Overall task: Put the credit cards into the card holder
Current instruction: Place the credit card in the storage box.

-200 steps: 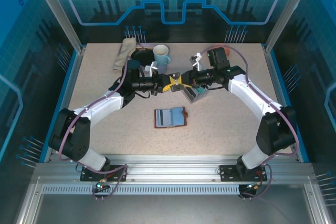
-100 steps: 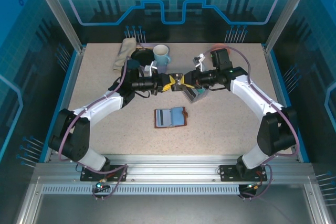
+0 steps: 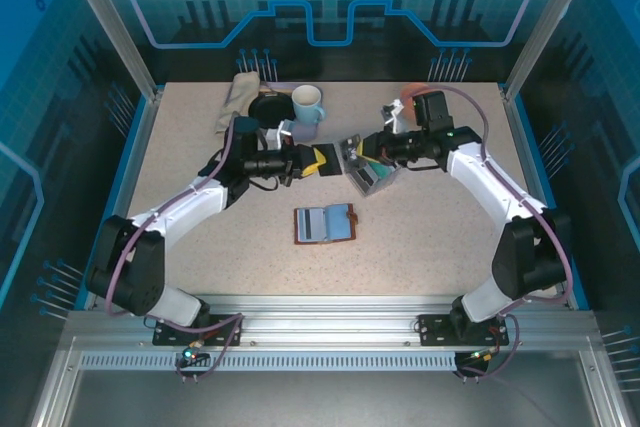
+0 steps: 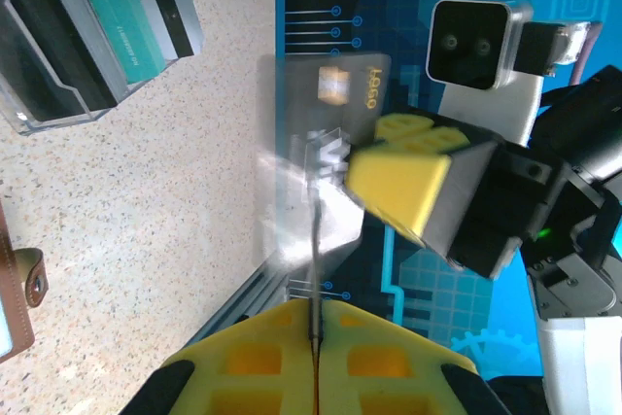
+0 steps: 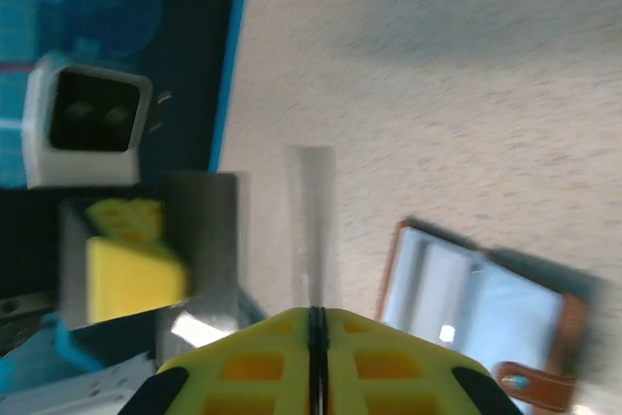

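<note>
The brown card holder point(image 3: 325, 224) lies open on the table, its striped slots facing up; it is also in the right wrist view point(image 5: 486, 303), and its snap tab point(image 4: 29, 284) is in the left wrist view. My left gripper point(image 3: 318, 160) point(image 4: 316, 323) is shut on a thin card seen edge-on point(image 4: 316, 240). Facing it with a small gap, my right gripper point(image 3: 352, 155) point(image 5: 313, 313) is shut on a grey credit card point(image 4: 326, 114) with a chip. Both hover above the table behind the holder. More teal cards point(image 4: 117, 17) stand in the grey tray point(image 3: 372, 179).
A blue mug point(image 3: 307, 105), a folded cloth point(image 3: 237, 99) and a black round object point(image 3: 266, 107) sit at the back left. An orange item point(image 3: 412, 94) is behind the right arm. Bare tabletop lies around the card holder.
The two grippers, which met tip to tip above the table centre, have drawn apart: the left arm pulled back left, the right arm back right, each still holding a card.
</note>
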